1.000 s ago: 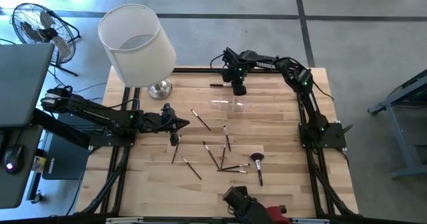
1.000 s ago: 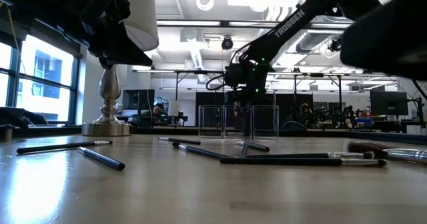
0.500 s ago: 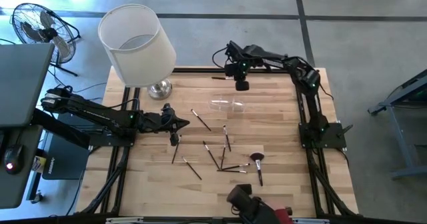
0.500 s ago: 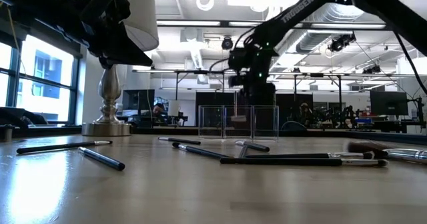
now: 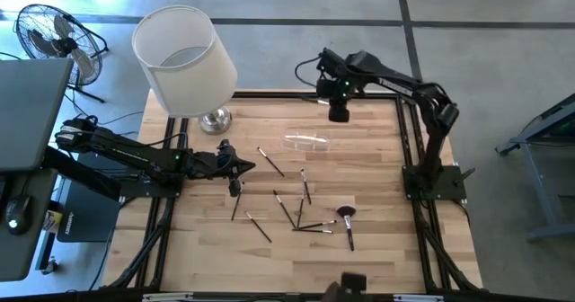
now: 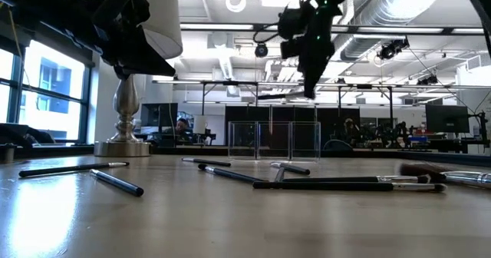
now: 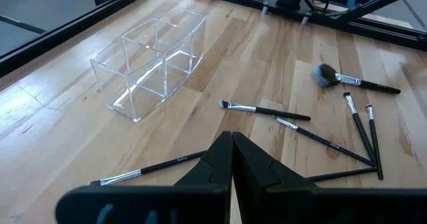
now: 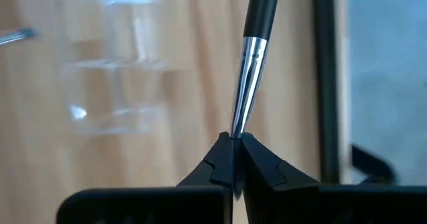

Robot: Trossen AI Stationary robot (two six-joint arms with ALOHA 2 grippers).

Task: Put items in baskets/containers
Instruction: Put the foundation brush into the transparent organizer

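Note:
My right gripper (image 5: 338, 115) hangs high over the table's far edge, just beyond the clear plastic holder (image 5: 307, 142), and is shut on one slim makeup brush (image 8: 253, 57). The holder stands on its base on the wood (image 6: 274, 140). My left gripper (image 5: 235, 188) hovers shut above the left part of the table, near the loose brushes. Several dark-handled brushes (image 5: 296, 208) lie flat in the table's middle, among them one with a fluffy reddish-brown head (image 5: 347, 214). My right gripper pinches the brush between its two fingers at the silver ferrule end (image 8: 239, 127); the bristles are hidden between the fingers. The fingers point down from above. The brush is lifted clear, and its dark handle (image 8: 261, 7) sticks out sideways from the fingertips.
A lamp with a big white shade (image 5: 184, 59) stands on a silver foot (image 5: 214, 119) at the far left corner. Black frame rails (image 5: 409, 158) run along the table's edges. Bare wood lies between the holder and the right rail.
My right gripper has risen from low beside the holder to well above it and has shifted toward the table's right edge, staying shut. The brush has gone up with it, lifted clear of the table. The left arm has kept still.

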